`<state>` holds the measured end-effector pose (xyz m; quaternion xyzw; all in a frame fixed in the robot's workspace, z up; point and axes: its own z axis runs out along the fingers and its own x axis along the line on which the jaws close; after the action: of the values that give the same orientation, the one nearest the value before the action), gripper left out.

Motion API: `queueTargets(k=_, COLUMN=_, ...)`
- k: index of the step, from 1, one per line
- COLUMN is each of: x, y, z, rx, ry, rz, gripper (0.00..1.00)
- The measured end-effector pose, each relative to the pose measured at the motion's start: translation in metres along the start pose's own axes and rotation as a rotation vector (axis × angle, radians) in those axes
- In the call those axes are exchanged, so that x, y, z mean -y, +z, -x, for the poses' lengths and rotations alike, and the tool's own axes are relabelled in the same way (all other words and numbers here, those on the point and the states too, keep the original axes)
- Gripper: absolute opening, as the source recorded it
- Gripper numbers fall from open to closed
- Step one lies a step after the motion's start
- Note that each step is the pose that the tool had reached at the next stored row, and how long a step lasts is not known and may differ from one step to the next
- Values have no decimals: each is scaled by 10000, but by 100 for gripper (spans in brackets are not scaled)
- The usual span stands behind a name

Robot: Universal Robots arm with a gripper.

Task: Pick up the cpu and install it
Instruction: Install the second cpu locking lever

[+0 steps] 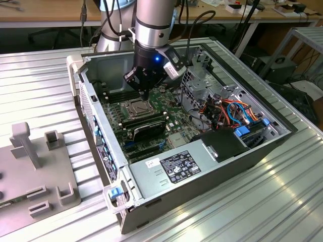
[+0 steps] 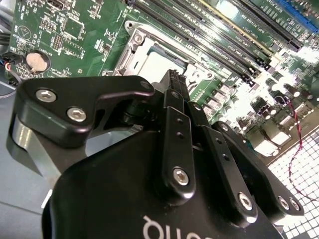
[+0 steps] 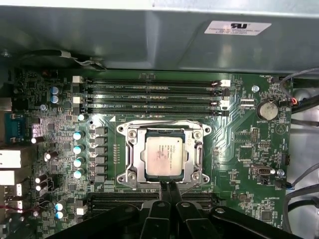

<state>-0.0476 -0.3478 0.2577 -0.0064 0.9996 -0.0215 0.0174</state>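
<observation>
We see the cpu [image 3: 165,155], a flat square chip with a matte silver-grey top, seated in the metal-framed socket [image 3: 130,135] on the green motherboard [image 3: 244,149]. The gripper [image 3: 168,186] hovers just beside the socket's edge, fingers pressed together and holding nothing.

Matt silver metal on the cpu [image 3: 165,155], glossy green board [image 3: 239,144] around it, ribbed brushed-aluminium table [image 1: 262,201] underneath.

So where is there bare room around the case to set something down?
Bare ribbed table lies before the power supply and on the exterior view's right of the case. Inside it's crowded: gripper above the cpu, cables alongside.
</observation>
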Motion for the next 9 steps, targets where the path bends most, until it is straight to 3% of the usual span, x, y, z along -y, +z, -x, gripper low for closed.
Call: queueTargets(k=9, x=48, y=2, z=-1, rx=-1, ry=0, rz=0, gripper=11)
